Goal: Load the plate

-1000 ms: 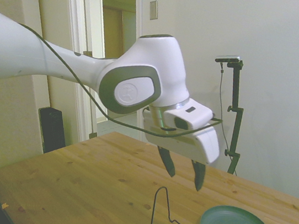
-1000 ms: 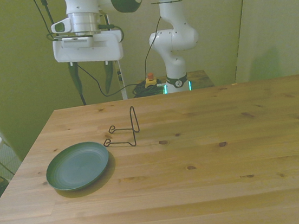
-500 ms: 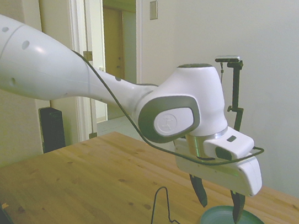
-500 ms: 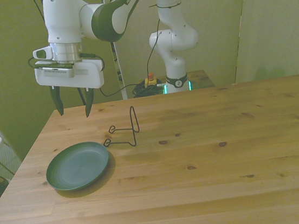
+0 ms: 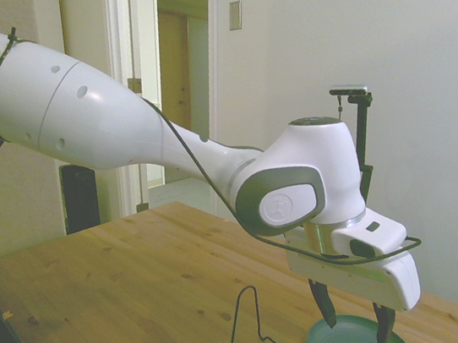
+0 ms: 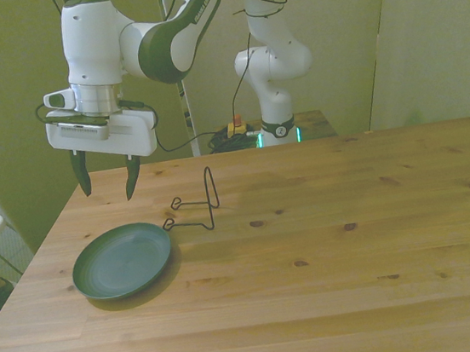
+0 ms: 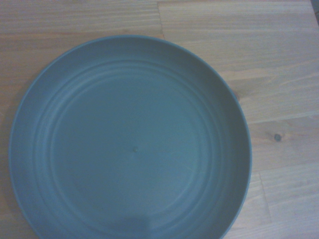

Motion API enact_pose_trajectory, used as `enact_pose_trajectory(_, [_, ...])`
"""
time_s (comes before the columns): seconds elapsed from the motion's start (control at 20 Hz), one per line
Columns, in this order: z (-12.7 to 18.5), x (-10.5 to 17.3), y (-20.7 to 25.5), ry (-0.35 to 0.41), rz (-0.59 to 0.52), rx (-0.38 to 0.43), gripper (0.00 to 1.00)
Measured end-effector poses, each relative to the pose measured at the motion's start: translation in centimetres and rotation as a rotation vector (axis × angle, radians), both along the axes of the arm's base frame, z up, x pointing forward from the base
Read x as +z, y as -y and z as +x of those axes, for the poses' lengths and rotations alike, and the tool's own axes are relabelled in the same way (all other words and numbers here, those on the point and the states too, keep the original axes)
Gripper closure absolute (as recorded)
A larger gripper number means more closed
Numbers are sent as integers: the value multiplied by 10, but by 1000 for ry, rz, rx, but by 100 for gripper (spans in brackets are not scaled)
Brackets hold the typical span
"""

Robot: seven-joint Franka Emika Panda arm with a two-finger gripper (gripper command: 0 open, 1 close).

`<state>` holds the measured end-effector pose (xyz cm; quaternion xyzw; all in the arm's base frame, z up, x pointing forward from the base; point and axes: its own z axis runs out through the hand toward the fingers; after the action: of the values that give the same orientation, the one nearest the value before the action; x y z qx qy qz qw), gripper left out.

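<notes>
Gripper (image 6: pixel 105 178) has dropped and swung over the teal plate (image 6: pixel 123 260), fingers spread, nothing held. Plate lies flat near the table's (image 6: pixel 329 242) edge at the front view's left, beside the wire rack (image 6: pixel 197 205). Grab looks next.

A knotty pine tabletop (image 6: pixel 329 242) filled the room's middle. Behind it in the side view, a pale wall (image 5: pixel 445 91) met a white-framed doorway (image 5: pixel 171 69), with a dark speaker (image 5: pixel 80 198) standing on the floor beside that doorway.
</notes>
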<state>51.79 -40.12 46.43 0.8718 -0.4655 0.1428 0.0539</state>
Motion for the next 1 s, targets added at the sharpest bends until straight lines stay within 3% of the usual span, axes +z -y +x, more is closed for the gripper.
enact_pose_trajectory(0.55, [72,-37,-51,-9,1,107,0])
enact_pose_trajectory(1.0, [69,-63,-92,-54,13,123,0])
